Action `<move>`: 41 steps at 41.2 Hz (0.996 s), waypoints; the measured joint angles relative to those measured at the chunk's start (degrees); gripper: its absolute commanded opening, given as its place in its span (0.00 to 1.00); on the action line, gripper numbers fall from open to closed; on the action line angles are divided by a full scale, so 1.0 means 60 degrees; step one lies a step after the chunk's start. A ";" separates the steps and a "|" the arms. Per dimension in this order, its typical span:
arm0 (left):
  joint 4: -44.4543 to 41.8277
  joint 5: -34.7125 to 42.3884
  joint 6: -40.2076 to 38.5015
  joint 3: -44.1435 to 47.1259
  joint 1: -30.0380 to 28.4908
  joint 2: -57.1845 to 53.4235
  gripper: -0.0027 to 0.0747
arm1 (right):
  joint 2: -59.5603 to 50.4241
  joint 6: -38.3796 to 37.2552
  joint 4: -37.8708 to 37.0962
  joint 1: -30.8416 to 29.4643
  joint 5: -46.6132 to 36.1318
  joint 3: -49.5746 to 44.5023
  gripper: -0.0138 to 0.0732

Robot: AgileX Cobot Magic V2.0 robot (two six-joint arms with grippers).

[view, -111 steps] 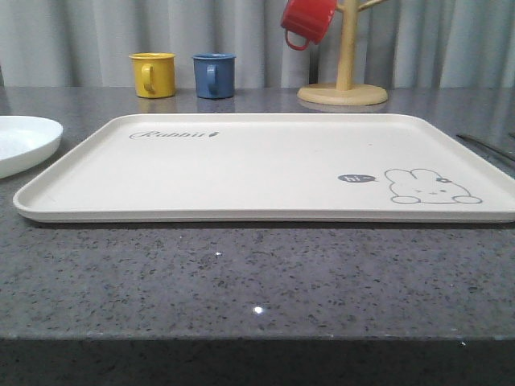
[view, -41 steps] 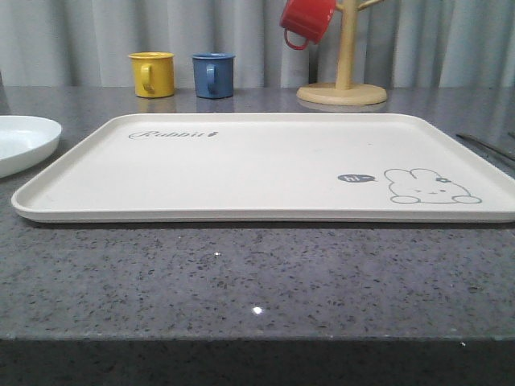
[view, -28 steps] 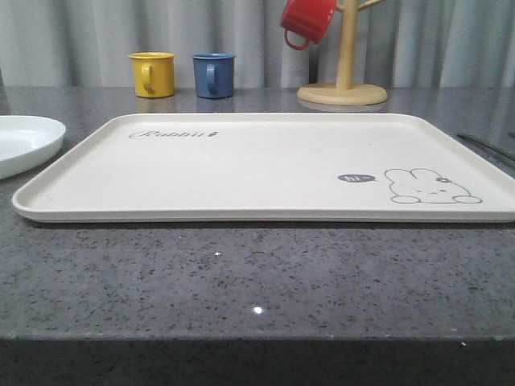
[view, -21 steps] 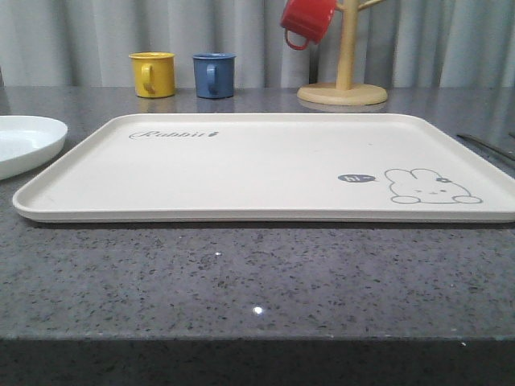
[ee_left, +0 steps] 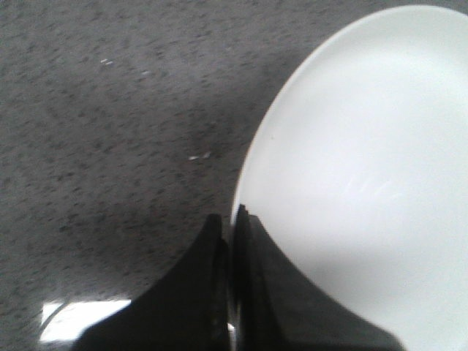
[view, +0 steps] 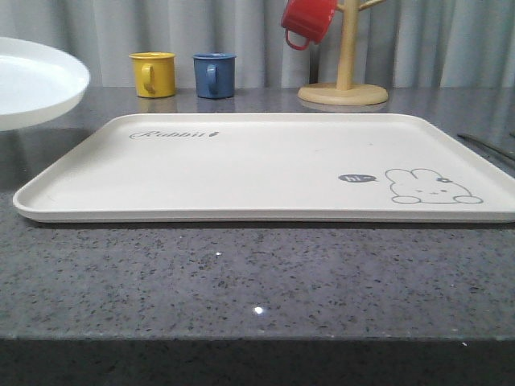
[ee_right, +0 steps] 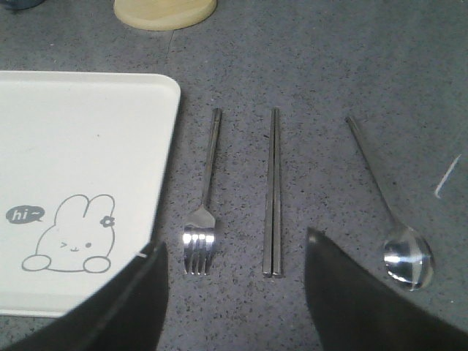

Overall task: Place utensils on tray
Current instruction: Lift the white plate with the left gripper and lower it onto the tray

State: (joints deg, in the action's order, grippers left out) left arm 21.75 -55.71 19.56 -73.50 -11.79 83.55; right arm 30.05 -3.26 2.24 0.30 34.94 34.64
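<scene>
The white plate (view: 32,80) hangs in the air above the table's left end, clear of the cream rabbit tray (view: 257,161). In the left wrist view my left gripper (ee_left: 232,219) is shut on the plate (ee_left: 365,183), pinching its rim between the two black fingers. Right of the tray (ee_right: 80,146) lie the fork (ee_right: 205,205), the pair of chopsticks (ee_right: 274,190) and the spoon (ee_right: 387,212), side by side on the grey stone. My right gripper (ee_right: 234,241) hovers open above the fork tines and chopstick ends, holding nothing.
Behind the tray stand a yellow mug (view: 153,74) and a blue mug (view: 214,75). A wooden mug tree (view: 343,94) at the back right carries a red mug (view: 308,20). The table's front edge runs close below the tray.
The plate, which rested on the table left of the tray, has been lifted well above the surface. The tray and mugs have stayed put.
</scene>
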 measured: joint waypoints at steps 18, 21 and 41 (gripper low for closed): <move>0.0274 0.0069 0.0000 -0.0040 0.3509 0.0783 0.01 | 0.0000 0.0018 0.0000 0.0000 0.0000 0.0000 0.67; 0.0296 0.0280 0.0000 -0.0040 0.3877 0.1108 0.01 | 0.0000 0.0018 0.0000 0.0000 0.0000 0.0000 0.67; 0.0416 0.1010 0.0000 -0.0138 0.4137 0.2347 0.54 | 0.0000 0.0018 0.0000 0.0000 0.0000 0.0000 0.67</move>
State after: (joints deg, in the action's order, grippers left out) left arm 24.25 -49.65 19.56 -74.32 13.03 97.63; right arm 30.05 -3.15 2.24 0.30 34.94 34.64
